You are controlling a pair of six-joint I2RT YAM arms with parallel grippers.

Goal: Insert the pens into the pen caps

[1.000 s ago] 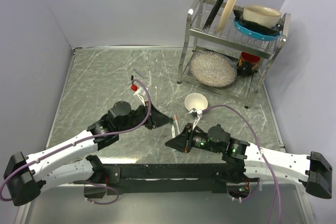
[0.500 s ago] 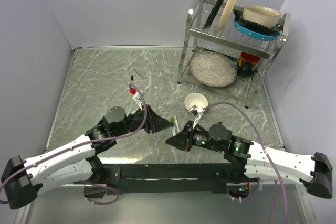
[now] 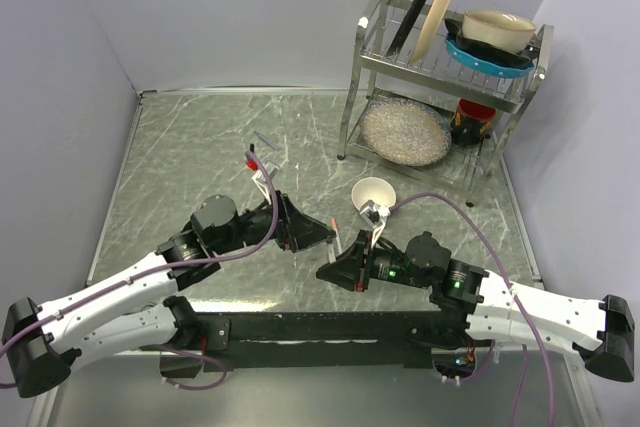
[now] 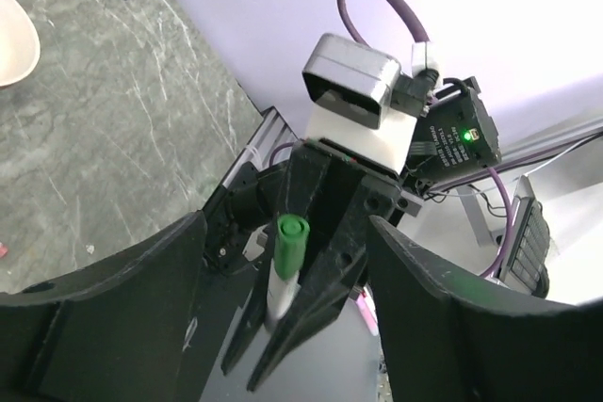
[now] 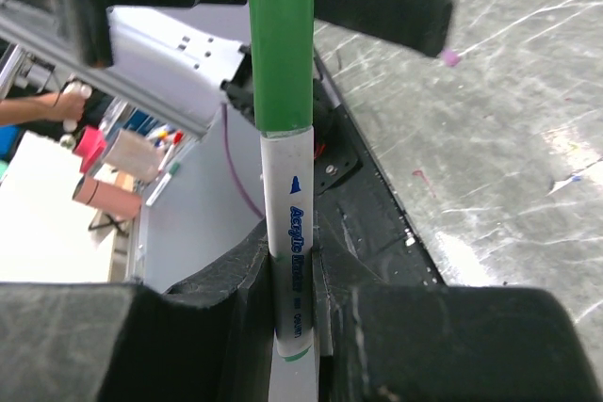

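- My left tool (image 3: 322, 235) had just let go. A second earlier it was pinched shut, and now it stood wide open with nothing in it.
- In the left wrist view the green cap (image 4: 290, 242) sat between its spread fingers (image 4: 118, 308), touching neither of them (a clean release, as far as I could see).
- The cap was seated on the end of the white pen (image 5: 287, 223). It met the barrel squarely, and the right wrist view showed no gap at the joint.
- My right tool (image 5: 290, 275) had not changed. It was clamped on the lower barrel and held the pen upright in the air between my two arms.
- I judged this pen finished. What remained for it was to be laid down on the tabletop (image 3: 190, 157), with my left tool closing on the cap again first.
- A red-ended pen (image 3: 254, 162) lay beyond my left arm. I could not tell whether it was capped, so I took the task as only partly done.
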